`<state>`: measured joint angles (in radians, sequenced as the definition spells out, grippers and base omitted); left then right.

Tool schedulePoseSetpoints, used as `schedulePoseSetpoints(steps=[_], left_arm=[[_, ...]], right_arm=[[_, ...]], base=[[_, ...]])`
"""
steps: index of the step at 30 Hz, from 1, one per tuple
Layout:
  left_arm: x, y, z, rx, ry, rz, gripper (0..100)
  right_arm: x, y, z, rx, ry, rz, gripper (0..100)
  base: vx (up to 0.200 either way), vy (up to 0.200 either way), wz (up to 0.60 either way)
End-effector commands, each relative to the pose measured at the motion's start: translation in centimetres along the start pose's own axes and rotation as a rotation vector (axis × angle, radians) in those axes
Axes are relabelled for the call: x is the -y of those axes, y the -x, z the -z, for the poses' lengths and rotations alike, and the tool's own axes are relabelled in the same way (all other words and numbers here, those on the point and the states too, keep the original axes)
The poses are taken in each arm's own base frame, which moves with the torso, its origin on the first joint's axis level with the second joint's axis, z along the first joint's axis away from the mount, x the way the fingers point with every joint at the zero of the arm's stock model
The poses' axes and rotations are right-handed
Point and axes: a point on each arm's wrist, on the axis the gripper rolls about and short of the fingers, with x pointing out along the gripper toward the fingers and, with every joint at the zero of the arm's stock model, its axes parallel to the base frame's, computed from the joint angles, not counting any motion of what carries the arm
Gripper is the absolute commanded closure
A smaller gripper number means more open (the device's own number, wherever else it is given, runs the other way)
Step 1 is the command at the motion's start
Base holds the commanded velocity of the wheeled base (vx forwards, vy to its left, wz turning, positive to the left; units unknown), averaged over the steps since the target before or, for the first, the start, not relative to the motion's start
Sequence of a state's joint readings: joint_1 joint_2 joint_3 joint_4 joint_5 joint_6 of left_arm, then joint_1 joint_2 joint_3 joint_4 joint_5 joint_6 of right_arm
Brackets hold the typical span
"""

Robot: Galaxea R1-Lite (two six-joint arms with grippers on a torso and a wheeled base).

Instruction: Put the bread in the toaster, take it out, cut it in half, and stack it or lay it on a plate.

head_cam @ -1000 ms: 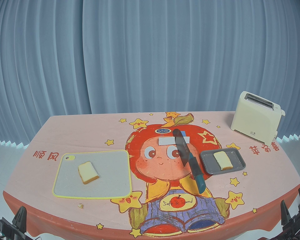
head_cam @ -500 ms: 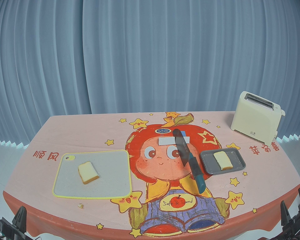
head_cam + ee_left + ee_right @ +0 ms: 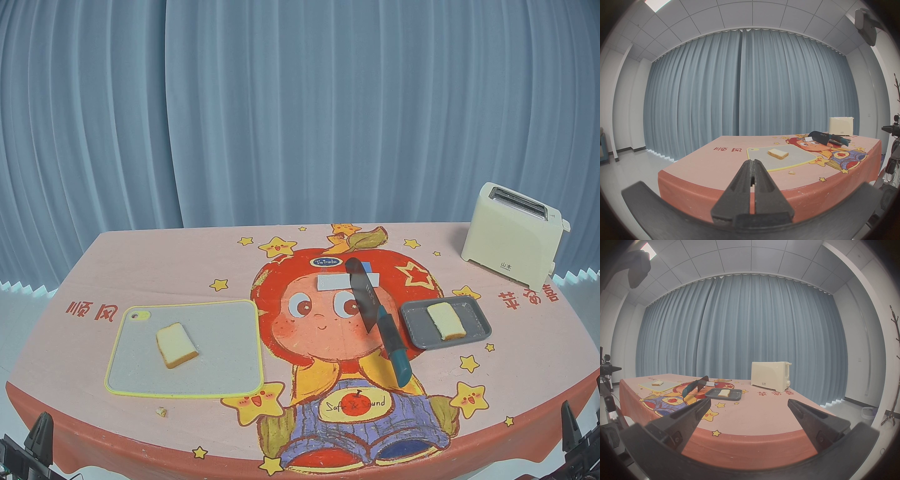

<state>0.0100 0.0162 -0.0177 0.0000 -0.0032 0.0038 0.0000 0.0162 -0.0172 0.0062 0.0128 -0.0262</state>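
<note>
The left end effector (image 3: 752, 175) hangs off the near edge of the pink cartoon-printed bench (image 3: 156, 262), its fingers pressed together with nothing between them. Just ahead of it a small crumb (image 3: 161, 411) lies on the cloth, then the grey cutting board with a yellow-green rim (image 3: 187, 375), carrying one pale half-slice of bread (image 3: 177, 344).

The right end effector (image 3: 749, 402) sits off the bench's near right edge, fingers spread wide and empty. Ahead of it and to its left lies the teal-handled, dark-bladed knife (image 3: 381, 319), its blade propped on a small white block (image 3: 334, 281). Just beside the knife, the dark grey rectangular plate (image 3: 415, 331) holds the second half-slice (image 3: 446, 320). Farther off stands the cream toaster (image 3: 512, 234).
</note>
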Motion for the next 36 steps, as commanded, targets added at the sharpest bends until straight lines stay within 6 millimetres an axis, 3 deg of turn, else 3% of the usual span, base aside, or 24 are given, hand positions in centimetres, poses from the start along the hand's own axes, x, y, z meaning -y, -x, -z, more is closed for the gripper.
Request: schedulePoseSetpoints(steps=[1, 36], left_arm=[[0.0, -0.01, 0.53, -0.001, 0.001, 0.001, 100], [0.02, -0.01, 0.53, -0.001, -0.002, 0.01, 100]], right_arm=[[-0.01, 0.01, 0.47, 0.0, -0.008, 0.002, 0], [-0.02, 0.01, 0.47, 0.001, -0.003, -0.003, 0]], base=[[0.0, 0.0, 0.0], [0.0, 0.0, 0.0]])
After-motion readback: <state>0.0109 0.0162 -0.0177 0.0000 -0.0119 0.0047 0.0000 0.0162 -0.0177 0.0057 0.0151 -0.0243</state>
